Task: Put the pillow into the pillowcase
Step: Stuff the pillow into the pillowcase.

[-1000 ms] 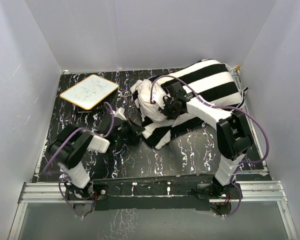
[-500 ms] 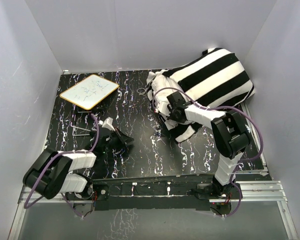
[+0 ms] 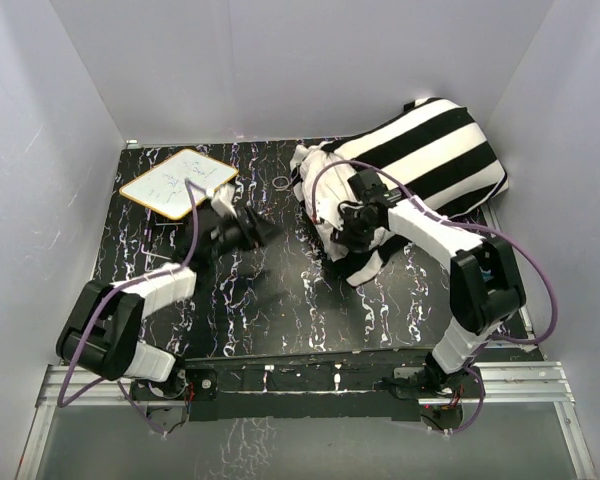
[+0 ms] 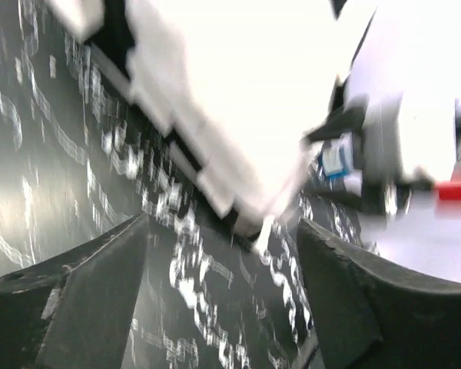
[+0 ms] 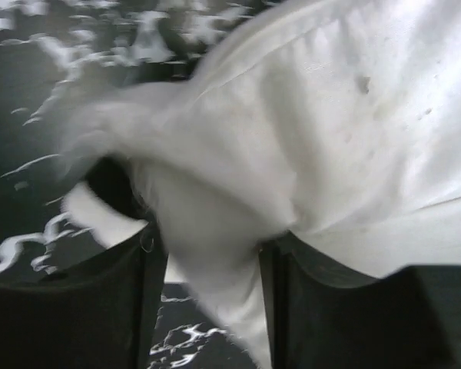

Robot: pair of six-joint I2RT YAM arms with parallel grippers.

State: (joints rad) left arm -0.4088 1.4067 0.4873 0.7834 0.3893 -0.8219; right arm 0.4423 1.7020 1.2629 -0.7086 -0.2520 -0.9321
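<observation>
The black-and-white striped pillowcase (image 3: 430, 150) lies plump at the back right, and a white end of the pillow (image 3: 313, 163) shows at its left mouth. My right gripper (image 3: 348, 225) is at the bunched near-left end. In the right wrist view its jaws (image 5: 207, 238) stand partly apart, with a loose fold of white cloth (image 5: 330, 115) hanging between them. My left gripper (image 3: 263, 231) is left of the bundle, apart from it and open. The left wrist view is blurred: nothing lies between the fingers (image 4: 100, 292), and white cloth (image 4: 230, 92) is just ahead.
A small whiteboard (image 3: 178, 183) lies at the back left of the black marbled table (image 3: 280, 300). A small ring (image 3: 282, 182) lies near the pillow's end. White walls enclose the table on three sides. The right arm's white link (image 4: 415, 115) shows in the left wrist view.
The left arm swung from the near left up toward the bundle and its jaws opened. The right gripper's jaws have spread apart. Earlier the bundle shifted back and right.
</observation>
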